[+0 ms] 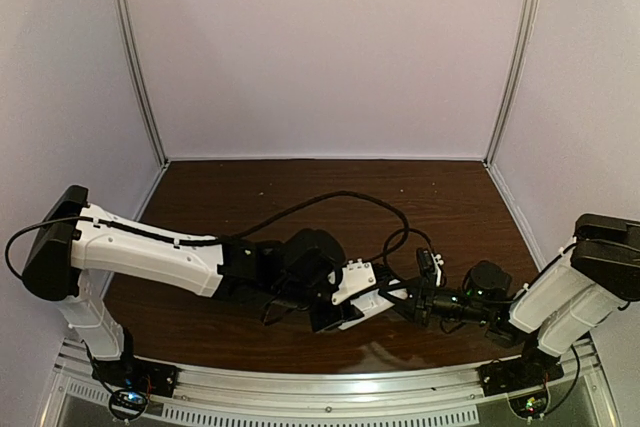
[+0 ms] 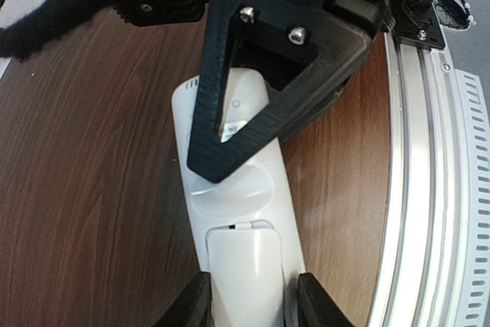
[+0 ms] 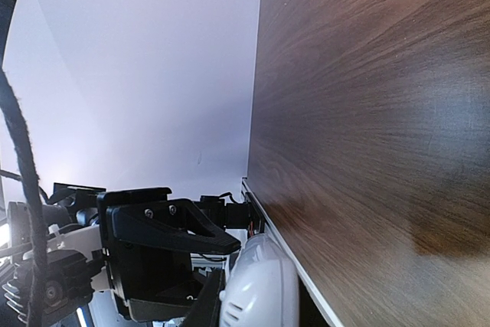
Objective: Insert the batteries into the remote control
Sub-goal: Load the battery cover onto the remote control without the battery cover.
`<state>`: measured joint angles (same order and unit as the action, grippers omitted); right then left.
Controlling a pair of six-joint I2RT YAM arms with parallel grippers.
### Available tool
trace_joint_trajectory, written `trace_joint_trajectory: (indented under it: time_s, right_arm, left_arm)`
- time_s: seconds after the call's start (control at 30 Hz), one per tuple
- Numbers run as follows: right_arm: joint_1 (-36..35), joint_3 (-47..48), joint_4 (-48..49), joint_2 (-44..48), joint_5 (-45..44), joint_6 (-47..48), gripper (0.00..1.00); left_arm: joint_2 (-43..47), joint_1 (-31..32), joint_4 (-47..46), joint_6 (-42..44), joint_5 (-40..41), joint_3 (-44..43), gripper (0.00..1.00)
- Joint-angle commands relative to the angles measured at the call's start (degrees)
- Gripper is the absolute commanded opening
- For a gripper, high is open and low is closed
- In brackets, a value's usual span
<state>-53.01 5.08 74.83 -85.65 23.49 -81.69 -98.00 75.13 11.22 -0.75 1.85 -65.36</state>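
Remote control (image 2: 241, 197) in outstretched right claw (image 2: 253, 305)

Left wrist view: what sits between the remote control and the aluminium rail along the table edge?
Nothing but bare wood tabletop: the strip between the remote control and the aluminium rail holds no object. The left wrist view shows it.

Dark wood-grain table (image 1: 300, 187) within pale lilac walls (image 1: 320, 47), aluminium posts (image 1: 135, 57) at the corners.
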Motion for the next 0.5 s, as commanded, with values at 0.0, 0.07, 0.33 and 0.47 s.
trace_joint_trajectory:
  time_s: [0.0,0.07,0.33,0.47]
  right_arm:
    - [-0.34,0.29,13.07,0.6,-0.85,-0.66,0.0]
    - [-0.34,0.28,13.15,0.5,-0.81,-0.65,0.0]
    - [-0.36,-0.07,13.05,0.98,-1.4,-0.64,0.0]
    - [-0.36,-0.22,12.89,1.48,-1.97,-0.52,0.0]
  left_arm:
    - [-0.97,0.4,-0.51,0.16,-0.65,-1.78,0.39]
    - [-1.21,0.45,-0.35,0.18,-0.68,-1.95,0.4]
    - [-2.1,0.39,1.58,-1.09,0.16,-4.03,0.39]
    - [-2.89,0.4,2.33,-2.94,0.03,-4.94,0.39]
